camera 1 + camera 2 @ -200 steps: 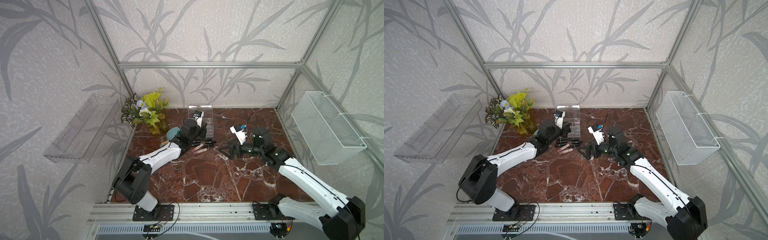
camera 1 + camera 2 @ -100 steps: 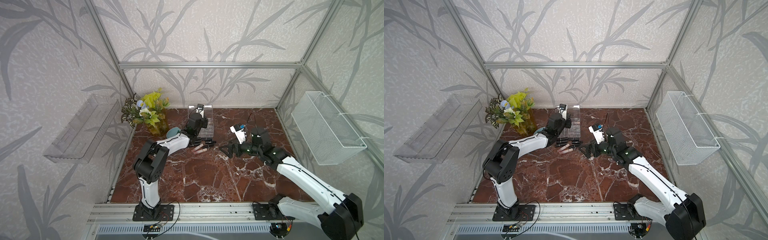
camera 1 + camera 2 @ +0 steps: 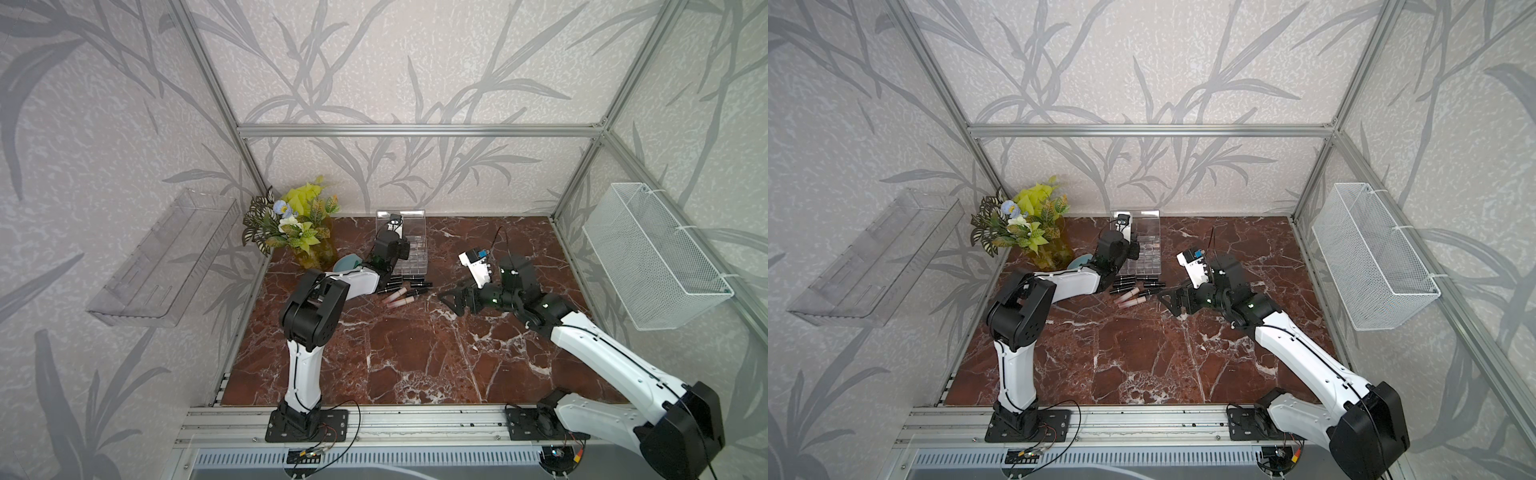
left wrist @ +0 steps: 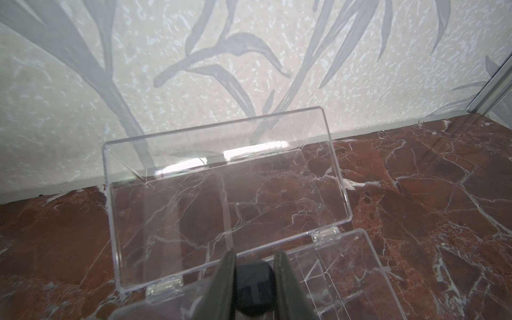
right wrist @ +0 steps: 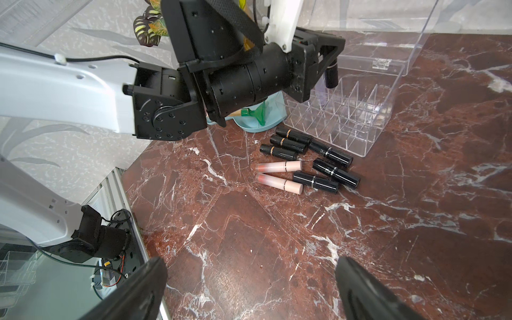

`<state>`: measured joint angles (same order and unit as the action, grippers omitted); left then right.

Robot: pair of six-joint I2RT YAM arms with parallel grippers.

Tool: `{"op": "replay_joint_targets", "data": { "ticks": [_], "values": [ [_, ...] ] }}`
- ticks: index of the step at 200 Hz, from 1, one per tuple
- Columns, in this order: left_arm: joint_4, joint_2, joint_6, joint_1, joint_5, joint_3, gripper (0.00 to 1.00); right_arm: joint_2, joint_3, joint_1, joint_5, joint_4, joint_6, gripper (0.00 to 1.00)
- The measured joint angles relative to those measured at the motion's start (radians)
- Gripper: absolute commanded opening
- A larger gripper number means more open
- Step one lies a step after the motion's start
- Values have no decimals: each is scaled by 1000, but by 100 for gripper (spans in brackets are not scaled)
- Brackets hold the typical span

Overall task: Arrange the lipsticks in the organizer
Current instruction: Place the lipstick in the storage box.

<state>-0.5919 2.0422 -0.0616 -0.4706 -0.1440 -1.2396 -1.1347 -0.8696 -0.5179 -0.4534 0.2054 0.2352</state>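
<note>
On the red marble worktop (image 3: 415, 353) we see the open-lidded organizer (image 5: 357, 110) by the back wall, the right tool (image 5: 250, 263) spread empty, the left tool (image 4: 255, 266) clenching a half-hidden black lipstick (image 5: 331, 76) above the cells, and loose lipsticks (image 5: 315, 182) just in front.

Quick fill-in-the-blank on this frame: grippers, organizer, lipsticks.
1. The left gripper is shut on a ___ lipstick.
2. The organizer has its lid ___.
3. ___ pink lipsticks lie on the table.
4. The right gripper is ___.

Missing words: black; open; two; open.
</note>
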Motion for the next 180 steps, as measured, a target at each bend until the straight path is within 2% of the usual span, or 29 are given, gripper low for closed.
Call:
{"op": "replay_joint_targets", "data": {
  "ticks": [149,180],
  "values": [
    [-46,47,2,16,-23,-9,2,0,3,0,-11,0,0,98],
    [-43,61,2,16,-31,-17,5,0,3,0,-12,0,0,98]
  ]
}}
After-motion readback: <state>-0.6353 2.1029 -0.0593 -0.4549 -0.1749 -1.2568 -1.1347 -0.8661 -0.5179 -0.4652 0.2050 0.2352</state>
